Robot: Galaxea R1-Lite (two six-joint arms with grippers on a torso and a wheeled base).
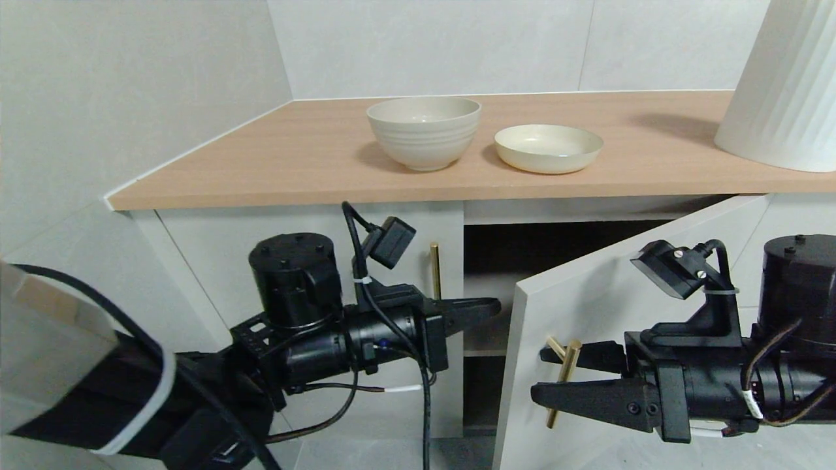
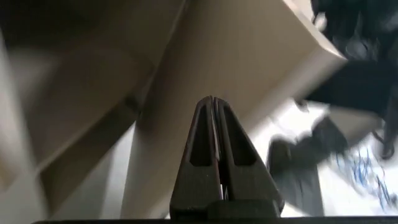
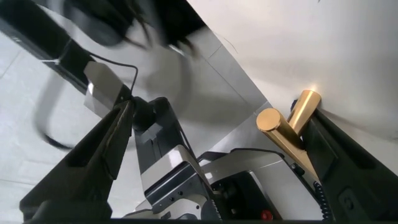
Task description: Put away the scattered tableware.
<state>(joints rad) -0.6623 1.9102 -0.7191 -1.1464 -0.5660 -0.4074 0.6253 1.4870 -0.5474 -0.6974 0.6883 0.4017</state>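
Note:
A deep cream bowl (image 1: pixel 423 130) and a shallow cream dish (image 1: pixel 547 147) stand side by side on the wooden counter (image 1: pixel 274 163). Below it, the right cabinet door (image 1: pixel 607 294) is swung partly open. My right gripper (image 1: pixel 555 378) is open, its fingers straddling that door's brass handle (image 1: pixel 563 382). In the right wrist view the brass handle (image 3: pixel 289 127) lies against one finger (image 3: pixel 348 168), with a wide gap to the other. My left gripper (image 1: pixel 486 305) is shut and empty, its tip (image 2: pixel 211 102) at the edge of the dark cabinet opening (image 1: pixel 522 254).
A tall white ribbed object (image 1: pixel 784 85) stands at the counter's right end. The closed left door carries its own brass handle (image 1: pixel 435 269). A shelf (image 1: pixel 486 352) shows inside the cabinet. Tiled walls close the left side and the back.

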